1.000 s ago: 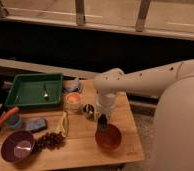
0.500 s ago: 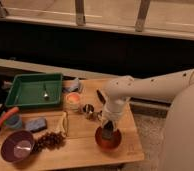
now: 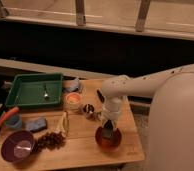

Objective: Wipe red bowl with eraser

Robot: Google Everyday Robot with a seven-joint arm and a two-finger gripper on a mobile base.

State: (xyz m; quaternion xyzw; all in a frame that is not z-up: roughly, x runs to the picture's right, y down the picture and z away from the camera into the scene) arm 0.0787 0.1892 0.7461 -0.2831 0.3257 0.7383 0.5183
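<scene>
The red bowl (image 3: 109,146) stands upright, mouth up, on the wooden tabletop (image 3: 82,146) towards its front right corner, near both the right edge and the front edge but touching neither. The pincer (image 3: 109,129) hangs straight down over the bowl at the end of the white arm (image 3: 140,89), which reaches in from the right and bends down at its elbow. The pincer's tip sits at or just inside the bowl's rim. A small dark block at the tip, apparently the eraser (image 3: 108,135), lies inside the bowl's outline over its shiny inside. I cannot tell which way its long axis runs, nor whether the pincer, now shut, is clamped on the block. Bare wood lies left of the bowl along the front edge as far as a dark heap of small round things (image 3: 50,141), with the purple bowl (image 3: 17,146) beyond that at the front left corner. Behind the red bowl, just left of the arm, is a small dark cup (image 3: 88,108), and farther left the orange-filled cup (image 3: 73,101). A pale yellowish thing (image 3: 64,122) lies between that cup and the dark heap. The green tray (image 3: 25,85) fills the rear left, with a blue-grey pad (image 3: 36,124) in front of it, all well apart from the red bowl
</scene>
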